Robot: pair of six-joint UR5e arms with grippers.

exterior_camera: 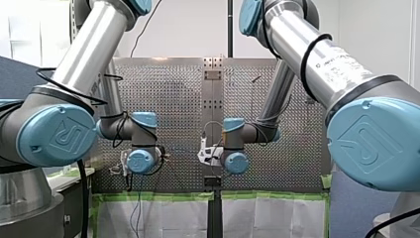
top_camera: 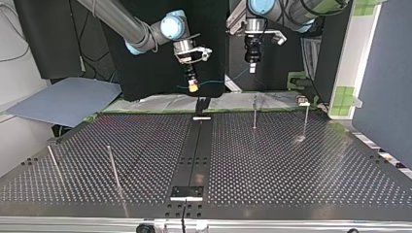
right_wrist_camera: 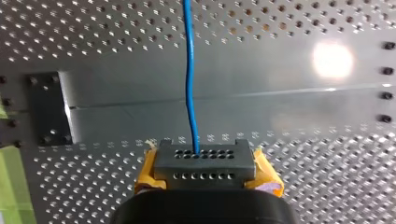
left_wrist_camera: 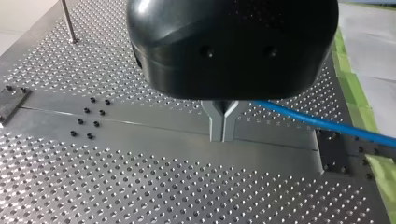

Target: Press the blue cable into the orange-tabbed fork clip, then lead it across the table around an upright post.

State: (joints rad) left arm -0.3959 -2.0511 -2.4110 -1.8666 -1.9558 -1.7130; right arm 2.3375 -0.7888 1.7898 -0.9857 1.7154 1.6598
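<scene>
Top view, upper middle: blue cable [top_camera: 216,82] lies roughly level, clamped in my right gripper [top_camera: 193,88], which is closed on it, and runs rightward to my left gripper [top_camera: 252,70], metal fingers [left_wrist_camera: 217,128] pressed together (hold on cable unclear), the arm nearer the upright post [top_camera: 254,112]; fork clip not made out

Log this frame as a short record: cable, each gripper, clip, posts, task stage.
cable: blue cable in the air, running between the grippers
right gripper: yellow pads, shut on the cable
left gripper: metal fingers together; cable passes behind them, grip unclear
fork clip: not seen in any view
posts: upright posts on the perforated table, untouched
stage: cable not yet in a clip
</scene>
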